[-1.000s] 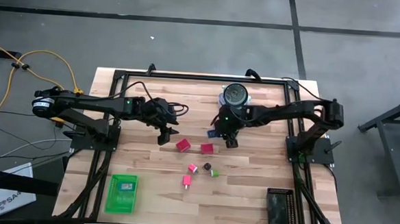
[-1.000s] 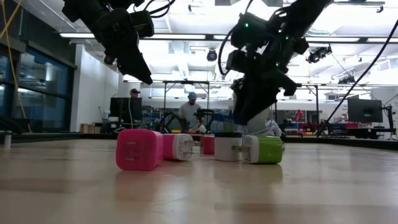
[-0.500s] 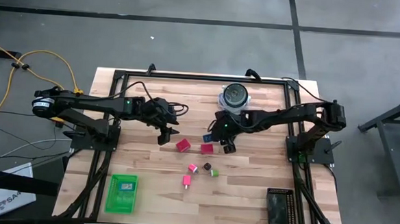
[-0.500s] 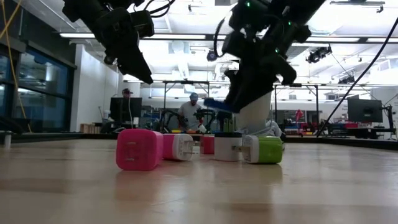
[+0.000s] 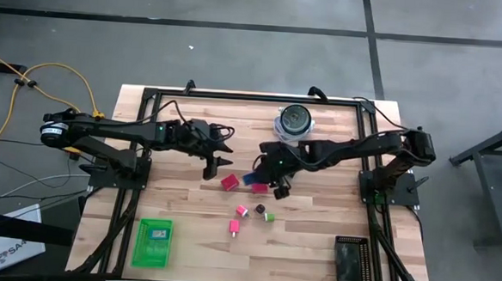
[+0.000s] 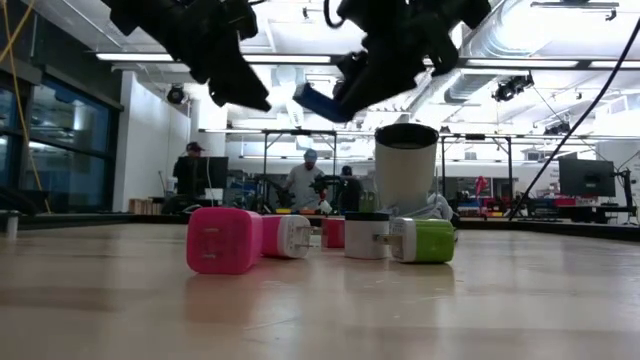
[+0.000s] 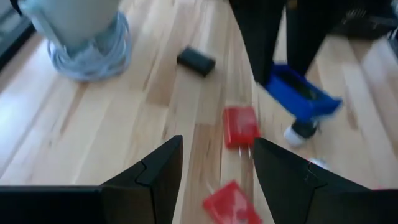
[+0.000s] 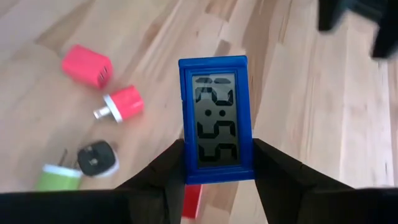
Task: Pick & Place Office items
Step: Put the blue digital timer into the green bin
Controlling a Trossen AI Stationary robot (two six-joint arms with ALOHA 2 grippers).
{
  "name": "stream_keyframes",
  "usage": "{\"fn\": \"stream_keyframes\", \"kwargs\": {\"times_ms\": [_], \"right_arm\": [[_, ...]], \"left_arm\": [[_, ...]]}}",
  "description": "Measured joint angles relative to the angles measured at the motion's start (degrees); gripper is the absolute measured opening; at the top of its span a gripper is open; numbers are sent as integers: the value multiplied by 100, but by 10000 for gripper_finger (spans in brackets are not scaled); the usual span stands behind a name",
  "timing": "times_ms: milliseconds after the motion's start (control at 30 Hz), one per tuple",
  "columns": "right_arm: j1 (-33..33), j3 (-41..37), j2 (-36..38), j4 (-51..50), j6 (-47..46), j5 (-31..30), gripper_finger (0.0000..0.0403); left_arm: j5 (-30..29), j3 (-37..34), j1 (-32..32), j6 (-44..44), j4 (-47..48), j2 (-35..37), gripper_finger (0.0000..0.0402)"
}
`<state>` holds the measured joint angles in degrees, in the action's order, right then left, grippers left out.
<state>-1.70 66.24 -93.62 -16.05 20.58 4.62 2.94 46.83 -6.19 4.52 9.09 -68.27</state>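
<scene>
Progress: early, I judge. Green tray and black tray sit apart from every loose piece.
Red blocks, pink plug, green plug: on the table.
My right gripper: clamped on the blue clock, now lifted and carried left since a second ago.
My left gripper: fingers apart, above the red blocks.

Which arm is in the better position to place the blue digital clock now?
The right: its pincer already grips the blue digital clock above the table. The left pincer is open and empty over the red blocks.
</scene>
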Motion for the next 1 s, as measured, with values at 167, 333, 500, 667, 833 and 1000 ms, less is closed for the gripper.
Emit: {"fn": "stream_keyframes", "kwargs": {"times_ms": [167,333,500,667,833,1000], "right_arm": [[-114,100,0,4,-142,-15,150],[-140,100,0,-4,-377,-239,149],[-135,100,0,-7,-435,-780,149],[-135,100,0,-7,-432,-1129,149],[-137,100,0,-4,-430,-1504,148],[-135,98,0,-2,-423,-2063,149]], "left_arm": [[0,0,1,115,-410,0,189],[27,0,2,795,-434,0,189],[174,0,2,1809,-443,0,189],[179,0,2,1984,-444,0,189],[179,0,2,2317,-583,0,189],[88,0,0,3363,-846,0,189]]}}
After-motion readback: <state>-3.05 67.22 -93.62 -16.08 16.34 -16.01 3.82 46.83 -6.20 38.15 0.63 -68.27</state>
